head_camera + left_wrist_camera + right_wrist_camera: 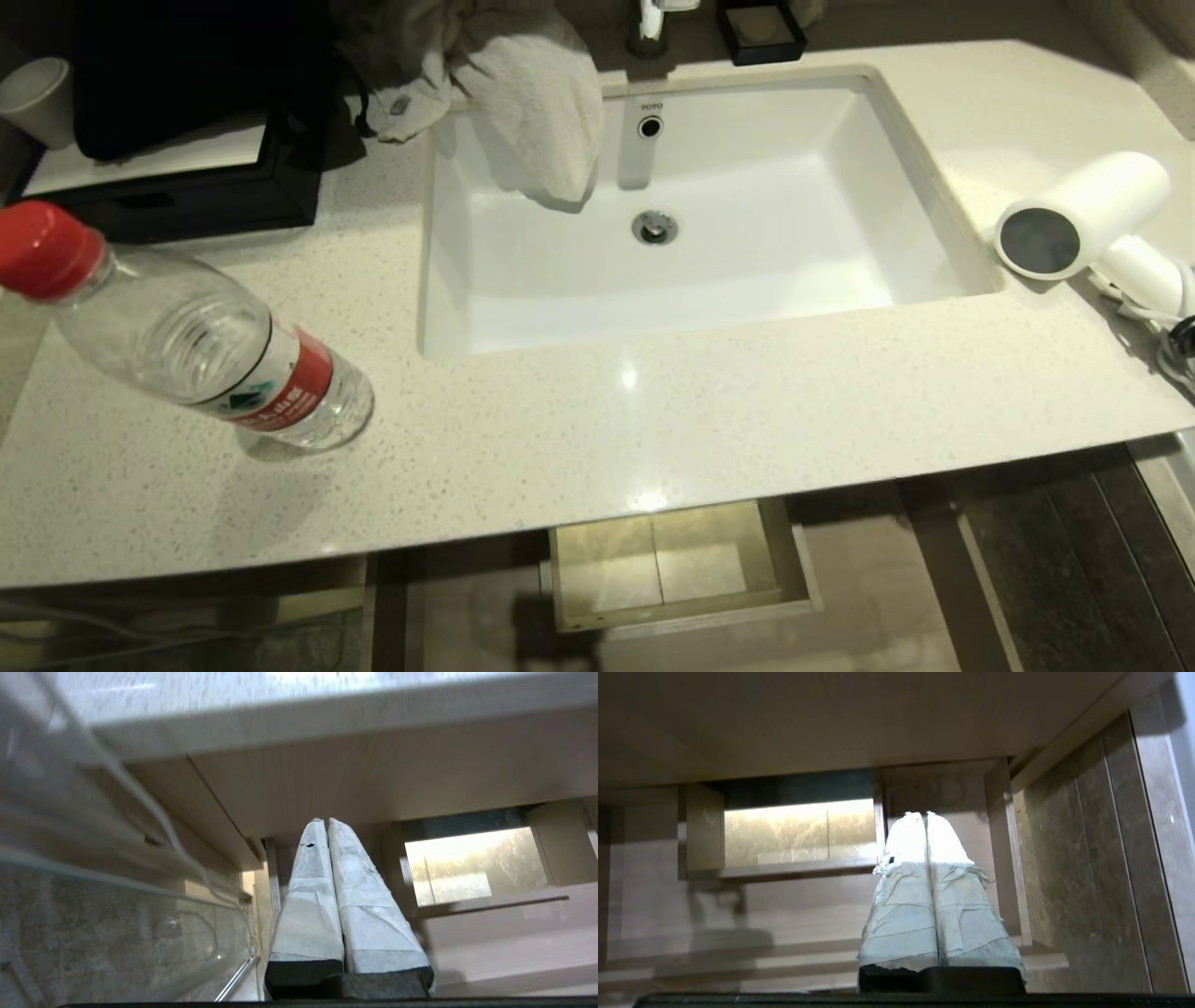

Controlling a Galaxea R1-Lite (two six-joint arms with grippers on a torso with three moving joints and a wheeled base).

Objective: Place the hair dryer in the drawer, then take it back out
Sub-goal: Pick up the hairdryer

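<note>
Wood-grain panels fill what your two wrist cameras see nearest: both arms hang low under the desk edge, out of the head view. Your left pincer (327, 826) has its taped fingers pressed together on nothing, and your right pincer (925, 817) is pinched shut and empty the same way. Ahead of them lies the drawer (680, 569), pulled out below the middle of the desk, its boxed cut-out catching the light.

Above that, the speckled pale desk (653, 420) carries everything else. One clear water bottle (187, 331) with a red cap sits at the left front. One white sink (672, 215) is set in the middle, with one grey towel (532, 103) draped over its back left rim. One dark tray (187, 196) and one pale cup (37, 98) sit at the far left.

One hair dryer (1088, 217) lies at the right side of the desk, just beside the sink's right rim. Its barrel runs from the dark round end face, turned toward the sink, back and to the right; the white handle (1144, 271) and cord (1172, 336) trail toward the right edge.

So the dryer sits up and to the right of both pincers, and you would likely reach it sooner with the right arm. You'll need to raise that arm over the desk edge and open the pincer before any grasp across the barrel's short width.
</note>
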